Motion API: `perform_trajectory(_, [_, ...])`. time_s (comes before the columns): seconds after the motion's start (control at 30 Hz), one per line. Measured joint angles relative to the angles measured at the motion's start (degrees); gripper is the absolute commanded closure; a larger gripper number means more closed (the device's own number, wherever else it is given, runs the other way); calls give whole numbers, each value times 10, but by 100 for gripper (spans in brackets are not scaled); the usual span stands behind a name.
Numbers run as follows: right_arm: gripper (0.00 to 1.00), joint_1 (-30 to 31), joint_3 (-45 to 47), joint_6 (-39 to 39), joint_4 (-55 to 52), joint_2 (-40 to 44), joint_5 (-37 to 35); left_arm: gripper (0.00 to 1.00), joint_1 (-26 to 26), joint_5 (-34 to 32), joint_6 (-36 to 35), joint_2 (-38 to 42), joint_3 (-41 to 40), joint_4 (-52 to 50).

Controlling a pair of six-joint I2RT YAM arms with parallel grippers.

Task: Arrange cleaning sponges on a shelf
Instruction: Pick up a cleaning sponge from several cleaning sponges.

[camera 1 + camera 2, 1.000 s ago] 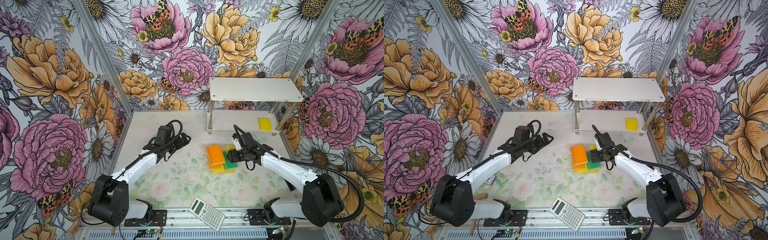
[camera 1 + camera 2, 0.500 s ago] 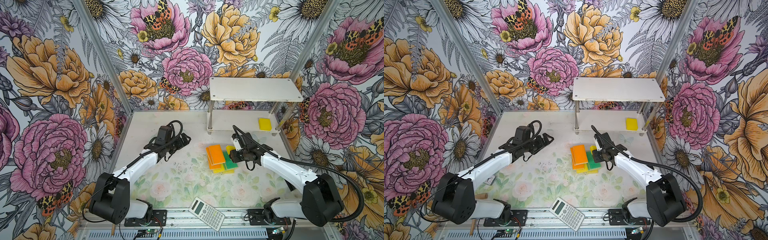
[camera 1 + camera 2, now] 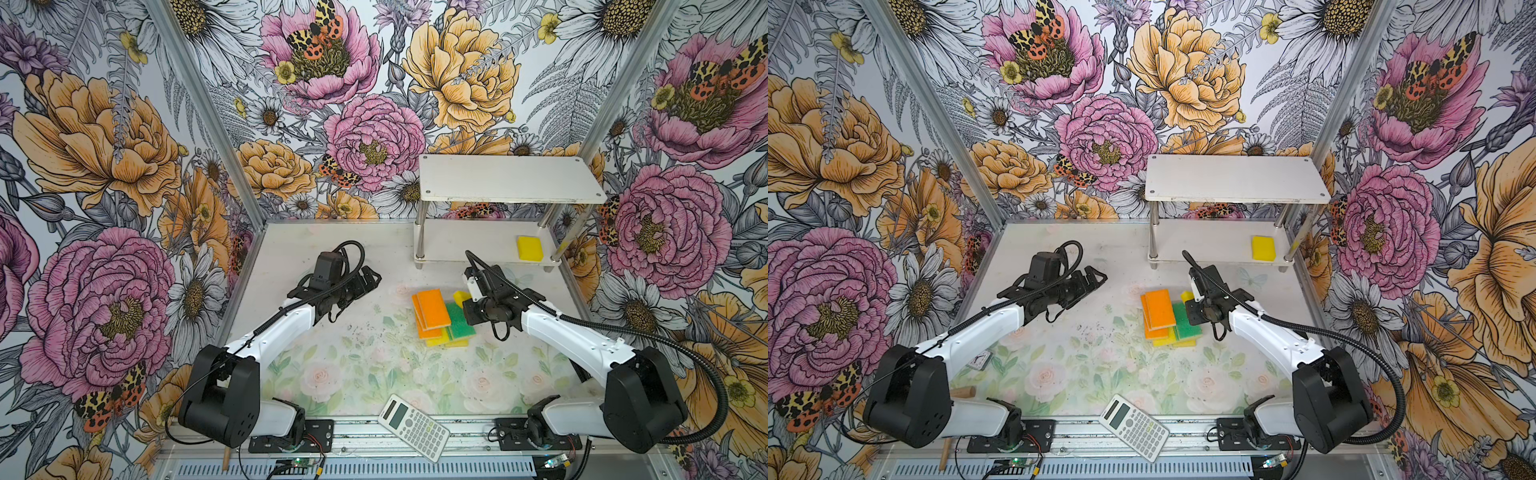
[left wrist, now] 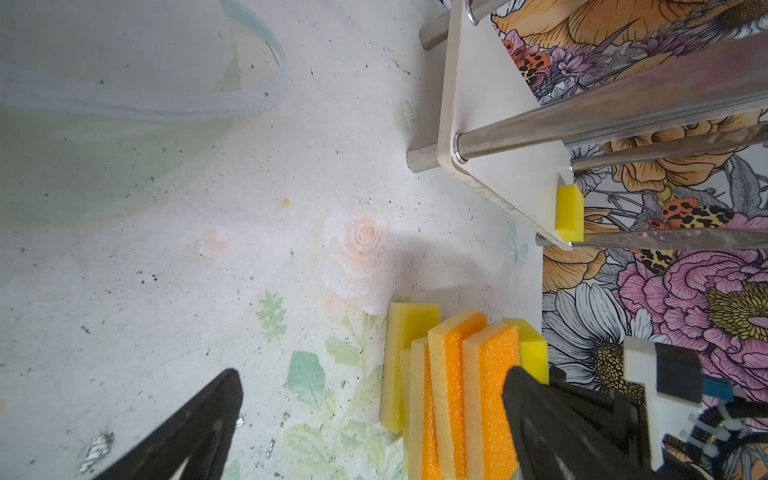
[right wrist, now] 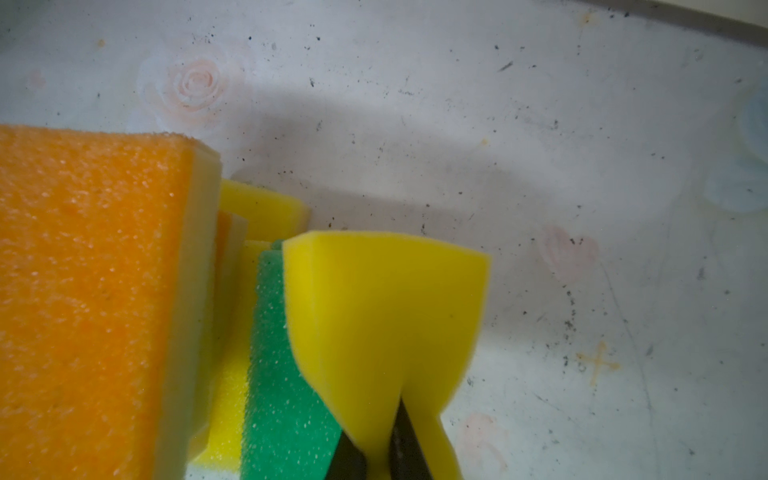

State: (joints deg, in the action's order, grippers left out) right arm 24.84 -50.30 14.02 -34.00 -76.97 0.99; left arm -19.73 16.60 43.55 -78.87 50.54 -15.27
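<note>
The right gripper (image 5: 376,440) is clamped tight on a pinched yellow sponge (image 5: 386,316), squashing its foam at the far right corner of the sponge pile (image 3: 434,309) (orange, yellow and green-topped pads, overlapping), which lies mid-table just nearer than the shelf (image 3: 511,178). A lone yellow sponge (image 3: 530,248) sits at the right end of the lower board. The left gripper (image 3: 369,279) hovers left of the pile, jaws spread wide and empty.

Front posts (image 3: 419,237) are framing the open lower tier (image 3: 469,245) of the shelf (image 3: 511,178); one yellow sponge (image 3: 530,248) is filling its right end.
</note>
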Motion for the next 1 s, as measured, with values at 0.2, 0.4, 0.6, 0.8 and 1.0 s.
perform_trajectory(0.2, [100,0,0,0,0,0,-10,1,1,0,0,0,0,0])
perform_trajectory(0.4, [100,-10,0,5,0,12,-23,1,1,2,0,0,0,0])
perform_trajectory(0.6, [100,-40,0,12,0,33,-50,1,2,6,0,0,0,-1])
perform_trajectory(0.8, [100,-65,0,18,0,17,-84,1,7,8,0,0,0,-7])
perform_trajectory(1.0, [100,-71,-2,30,-1,-60,-121,1,12,10,0,0,0,-13])
